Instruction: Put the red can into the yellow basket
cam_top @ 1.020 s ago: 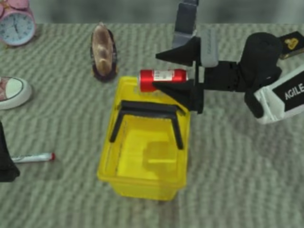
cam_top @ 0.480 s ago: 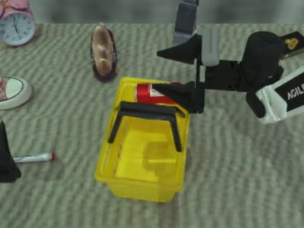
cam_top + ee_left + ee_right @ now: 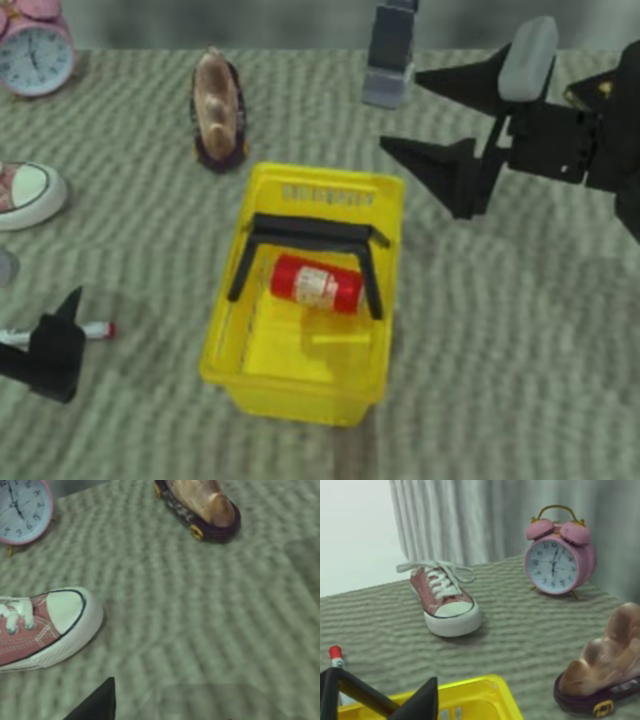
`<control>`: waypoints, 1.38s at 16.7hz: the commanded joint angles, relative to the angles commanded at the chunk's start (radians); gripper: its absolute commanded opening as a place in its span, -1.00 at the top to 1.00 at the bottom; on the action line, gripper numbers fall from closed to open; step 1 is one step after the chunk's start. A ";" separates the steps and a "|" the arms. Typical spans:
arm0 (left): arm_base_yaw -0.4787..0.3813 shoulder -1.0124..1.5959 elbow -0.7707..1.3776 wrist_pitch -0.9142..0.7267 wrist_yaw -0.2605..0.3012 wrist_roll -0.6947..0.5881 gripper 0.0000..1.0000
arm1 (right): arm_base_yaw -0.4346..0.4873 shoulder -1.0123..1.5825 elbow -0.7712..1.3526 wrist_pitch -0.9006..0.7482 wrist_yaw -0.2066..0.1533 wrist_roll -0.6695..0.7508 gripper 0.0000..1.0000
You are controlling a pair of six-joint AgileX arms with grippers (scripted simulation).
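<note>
jaws spread wide and holding nothing, the right gripper [image 3: 425, 118] hangs above the table beyond the basket's far right corner. the yellow basket [image 3: 225, 345], a slotted rectangular tub, has its black handle [image 3: 310, 232] standing across the opening. inside, on the floor, the red can [image 3: 316, 284] lies on its side, pale label up. the left gripper [image 3: 62, 335] sits low at the left edge; whether its jaws are apart i cannot tell.

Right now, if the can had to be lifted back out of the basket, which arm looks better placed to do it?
Probably the right. Its open tool hangs just beside the basket's far right corner, close to the can lying inside. The left tool sits low at the table's left edge, by the marker, farther off.
</note>
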 joint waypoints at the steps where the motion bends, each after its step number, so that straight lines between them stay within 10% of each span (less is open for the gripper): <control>1: -0.026 0.079 0.064 -0.058 0.006 0.039 -1.00 | -0.014 -0.081 -0.051 -0.045 0.042 -0.003 -1.00; 15: -0.417 1.315 1.175 -0.868 -0.003 0.625 -1.00 | -0.204 -1.459 -0.742 -0.723 0.695 -0.006 -1.00; 23: -0.515 1.632 1.548 -1.026 -0.049 0.782 -1.00 | -0.253 -1.875 -0.887 -0.891 0.874 0.004 -1.00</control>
